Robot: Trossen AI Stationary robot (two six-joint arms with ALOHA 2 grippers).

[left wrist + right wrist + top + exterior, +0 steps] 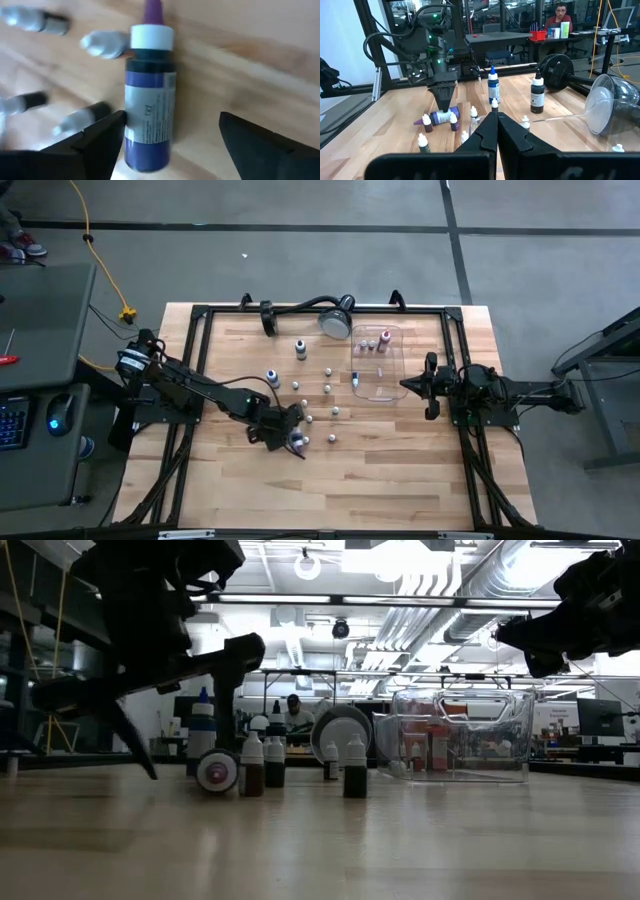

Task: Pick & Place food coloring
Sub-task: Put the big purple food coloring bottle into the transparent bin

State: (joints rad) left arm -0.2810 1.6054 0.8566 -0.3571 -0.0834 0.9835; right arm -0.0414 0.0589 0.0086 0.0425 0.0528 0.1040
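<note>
A purple food coloring bottle (147, 100) with a white collar and purple tip lies on its side on the wood table (298, 442). My left gripper (170, 135) is open and hangs over it (290, 428), one finger on each side of the body. Several tiny white-capped bottles (328, 388) stand upright around it, and a few stand in the clear tray (377, 362). My right gripper (496, 120) is shut and hovers off the tray's right edge (408, 385), holding nothing. My left gripper comes down from above with its fingers across the lying purple bottle. One finger (107, 132) is right beside the lower body (135, 135), but I cannot tell whether it touches. The other finger (250, 142) stands well apart from it.
A taller blue bottle (272, 377) and a dark one (301, 348) stand toward the far left. The silver lamp head (337, 317) on its gooseneck lies at the far edge. Black frame rails run along both table sides. Bare wood lies along the near edge (330, 490).
</note>
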